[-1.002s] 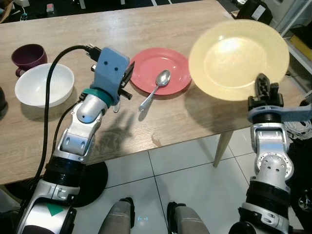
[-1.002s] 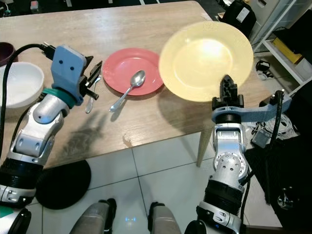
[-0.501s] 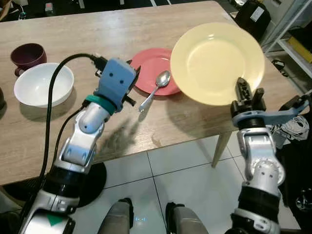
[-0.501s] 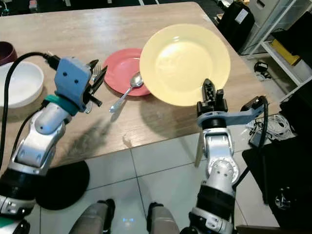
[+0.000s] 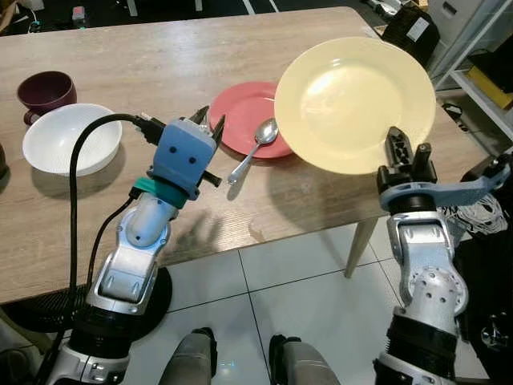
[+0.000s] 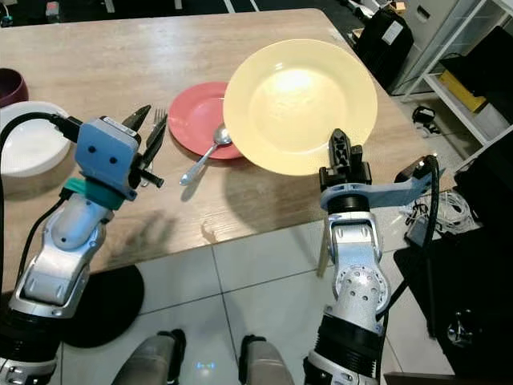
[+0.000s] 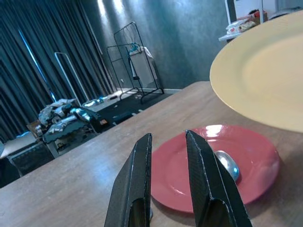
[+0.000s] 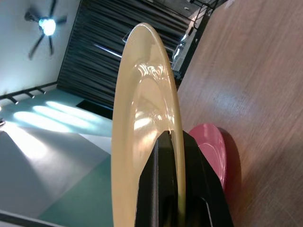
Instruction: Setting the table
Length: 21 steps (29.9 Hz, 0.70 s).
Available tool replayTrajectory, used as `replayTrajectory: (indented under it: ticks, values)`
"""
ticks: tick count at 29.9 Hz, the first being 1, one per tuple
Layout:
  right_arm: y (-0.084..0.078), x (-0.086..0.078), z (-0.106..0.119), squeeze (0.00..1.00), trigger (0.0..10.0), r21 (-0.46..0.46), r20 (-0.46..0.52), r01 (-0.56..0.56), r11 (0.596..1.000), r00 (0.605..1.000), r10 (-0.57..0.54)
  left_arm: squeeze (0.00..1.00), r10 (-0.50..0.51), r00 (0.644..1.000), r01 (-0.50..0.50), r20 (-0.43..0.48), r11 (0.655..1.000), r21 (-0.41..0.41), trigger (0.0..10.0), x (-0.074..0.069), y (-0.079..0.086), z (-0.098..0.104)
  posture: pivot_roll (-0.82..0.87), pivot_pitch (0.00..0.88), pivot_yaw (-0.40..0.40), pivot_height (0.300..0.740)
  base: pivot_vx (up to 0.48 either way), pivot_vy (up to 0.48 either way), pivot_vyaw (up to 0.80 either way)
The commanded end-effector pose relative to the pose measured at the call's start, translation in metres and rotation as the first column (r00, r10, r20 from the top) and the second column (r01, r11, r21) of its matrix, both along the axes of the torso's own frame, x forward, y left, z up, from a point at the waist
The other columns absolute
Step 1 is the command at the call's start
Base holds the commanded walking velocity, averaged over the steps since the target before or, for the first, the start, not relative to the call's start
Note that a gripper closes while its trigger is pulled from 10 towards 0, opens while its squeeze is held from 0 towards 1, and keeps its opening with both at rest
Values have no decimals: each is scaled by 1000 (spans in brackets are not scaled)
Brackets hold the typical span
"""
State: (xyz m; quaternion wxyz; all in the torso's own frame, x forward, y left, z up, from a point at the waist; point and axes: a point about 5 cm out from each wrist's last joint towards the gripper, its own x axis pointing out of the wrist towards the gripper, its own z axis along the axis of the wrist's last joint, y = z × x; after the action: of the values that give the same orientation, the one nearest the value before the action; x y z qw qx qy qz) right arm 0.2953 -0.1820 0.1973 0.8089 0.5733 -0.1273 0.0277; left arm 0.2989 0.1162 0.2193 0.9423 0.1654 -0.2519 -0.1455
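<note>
right gripper is clamped on the yellow plate rim at 5 o'clock; looks stiff, slick, breakable; left gripper fingers apart

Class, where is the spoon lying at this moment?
The spoon lies with its bowl on the red plate and its handle on the wooden table, just beyond the open left end effector.

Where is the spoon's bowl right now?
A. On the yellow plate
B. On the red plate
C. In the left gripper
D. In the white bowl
B: the spoon lies with its bowl on the red plate and its handle out on the table.
</note>
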Motion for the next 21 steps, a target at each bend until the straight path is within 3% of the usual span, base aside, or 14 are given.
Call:
replayTrajectory:
  ticks: [1,21]
  values:
    - [0,-1,5,0,10000,9,16,19,1000,1000,-19,0,-5,1000,5,2,1000,4,10000,1,-4,-1,157,58,-11,740,0,0,0]
    - [-3,-2,-2,0,10000,-43,-24,53,998,998,-54,0,16,993,-33,-116,989,-147,10000,12,-3,-6,141,54,-7,740,0,0,0]
